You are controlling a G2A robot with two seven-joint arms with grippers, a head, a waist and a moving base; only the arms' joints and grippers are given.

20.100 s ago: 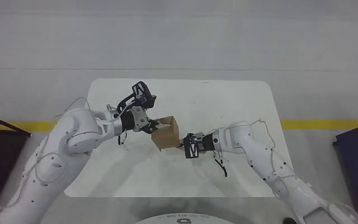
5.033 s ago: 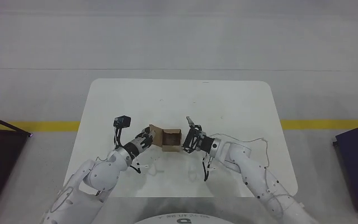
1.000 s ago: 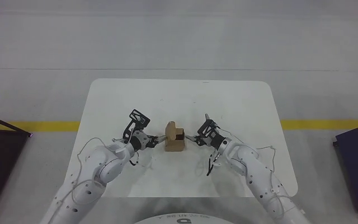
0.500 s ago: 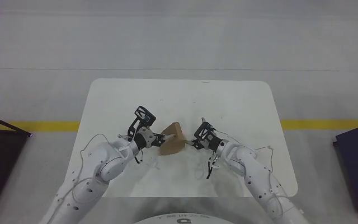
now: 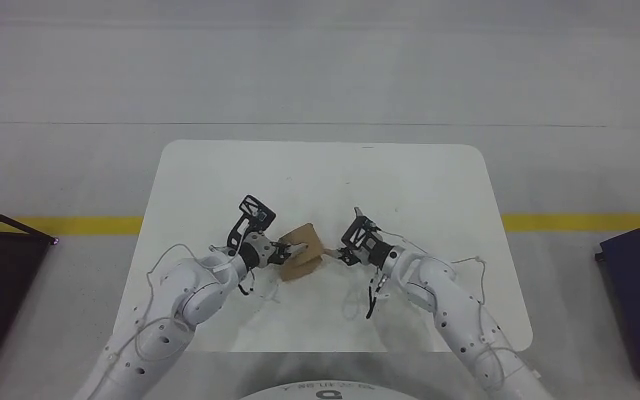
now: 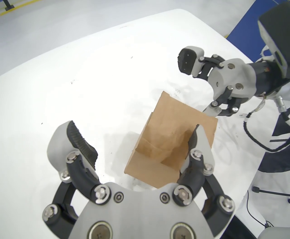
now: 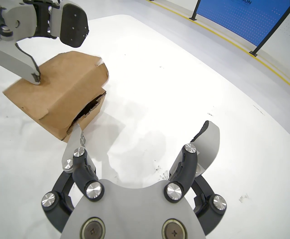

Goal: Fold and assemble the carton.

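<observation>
The brown carton [image 5: 300, 256] stands at the middle of the white table [image 5: 420, 180]. Its top flap is folded over, with a dark gap left at one corner [image 7: 87, 109]. My left gripper [image 5: 278, 252] stands open over the carton [image 6: 174, 129]; one of its fingertips [image 6: 196, 135] presses on the carton's upper face, the other hangs free. My right gripper [image 5: 340, 250] is open on the opposite side, with one thin fingertip [image 7: 76, 132] touching the carton [image 7: 61, 95] at the gap. Each wrist view also shows the other gripper: right [image 6: 199, 88], left [image 7: 54, 52].
Loose cables [image 5: 375, 295] trail on the table beside the right arm. A blue panel on a stand [image 7: 238, 18] and a yellow floor line [image 5: 560, 222] lie beyond the table's edge.
The carton, open earlier, now has its top flap folded over. Both grippers have closed in on it.
</observation>
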